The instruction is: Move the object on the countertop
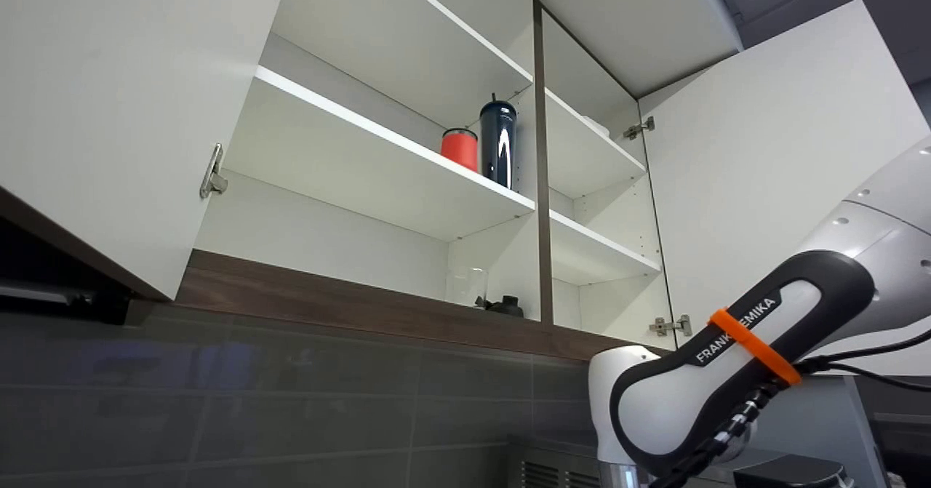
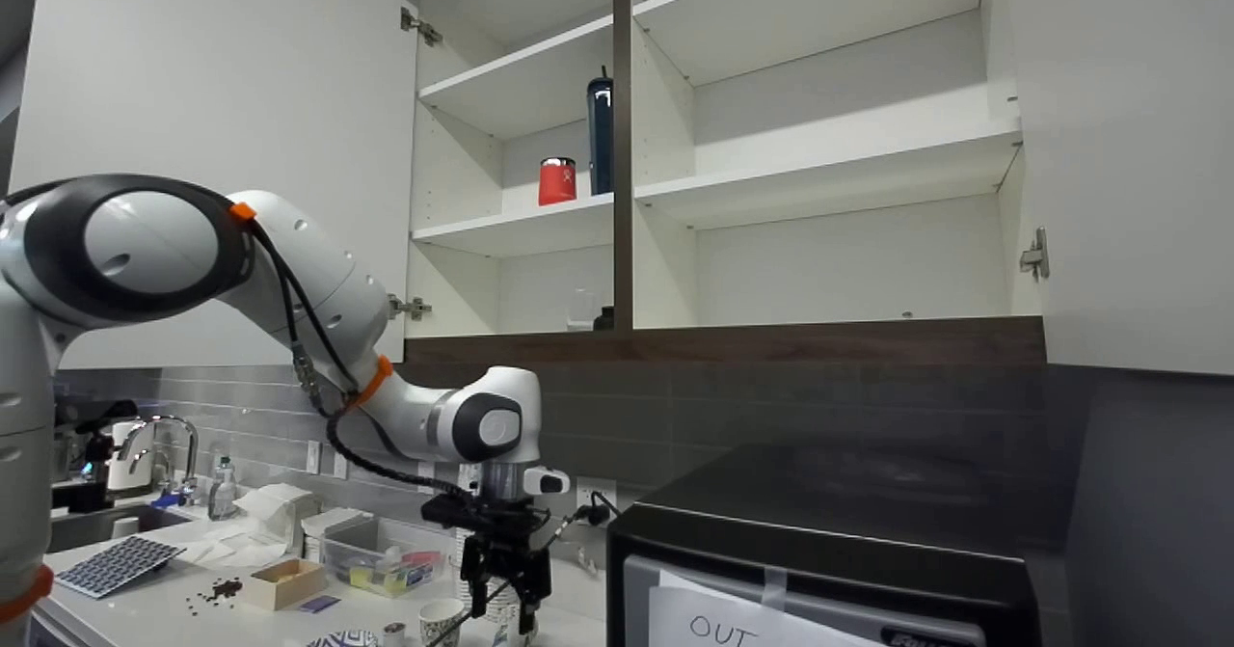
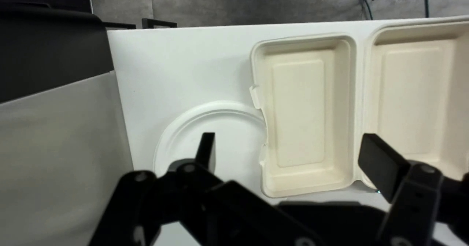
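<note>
Leaves open room on the countertop [image 3: 176, 62], in the wrist view, from its upper left corner to the clamshell container [image 3: 351, 103]. Shows the container lying open along the upper edge, cut off at right and hiding the right rim of the plate [image 3: 234, 139]. Hides the plate's lower part behind the gripper [image 3: 288, 141]. Cannot tell which to move. Hangs above with fingers [image 3: 381, 165] spread wide, grasping nothing.

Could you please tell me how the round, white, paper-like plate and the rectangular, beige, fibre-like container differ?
The plate is round; the container is rectangular.
The plate is white and shallow; the container is beige with deeper walls.
The plate is partly hidden by the container, which lies open in two halves.
Both are on the smooth white countertop.
</note>
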Robot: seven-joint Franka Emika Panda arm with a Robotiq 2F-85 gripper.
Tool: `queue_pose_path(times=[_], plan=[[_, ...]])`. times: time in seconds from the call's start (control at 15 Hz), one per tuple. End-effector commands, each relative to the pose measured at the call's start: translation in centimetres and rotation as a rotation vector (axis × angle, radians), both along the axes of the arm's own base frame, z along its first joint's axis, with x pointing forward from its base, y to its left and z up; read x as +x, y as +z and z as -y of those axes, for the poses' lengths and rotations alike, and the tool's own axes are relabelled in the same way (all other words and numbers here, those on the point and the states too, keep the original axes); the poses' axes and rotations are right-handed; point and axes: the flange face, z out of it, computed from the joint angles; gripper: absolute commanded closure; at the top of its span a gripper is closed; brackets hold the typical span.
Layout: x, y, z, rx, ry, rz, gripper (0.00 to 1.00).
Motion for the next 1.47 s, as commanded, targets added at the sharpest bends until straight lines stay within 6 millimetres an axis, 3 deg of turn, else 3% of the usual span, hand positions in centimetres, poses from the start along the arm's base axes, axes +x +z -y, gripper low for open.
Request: queue_pose_path(times=[0.0, 0.27, 0.33, 0.53, 0.73, 1.07, 1.4], plan=[[2.5, -2.2, -1.2, 0.095, -0.16, -0.007, 0.0], [4.4, -4.4, -2.2, 0.167, -0.31, 0.132, 0.0], [3.6, -3.1, -1.5, 0.143, -0.242, 0.101, 0.0], [4.2, -4.4, -2.0, 0.15, -0.281, 0.121, 0.0], [4.4, -4.3, -2.0, 0.152, -0.284, 0.124, 0.0], [6.0, -6.2, -0.4, 0.093, -0.558, 0.131, 0.0], [6.6, -8.0, 0.0, 0.052, -0.568, 0.144, 0.0]])
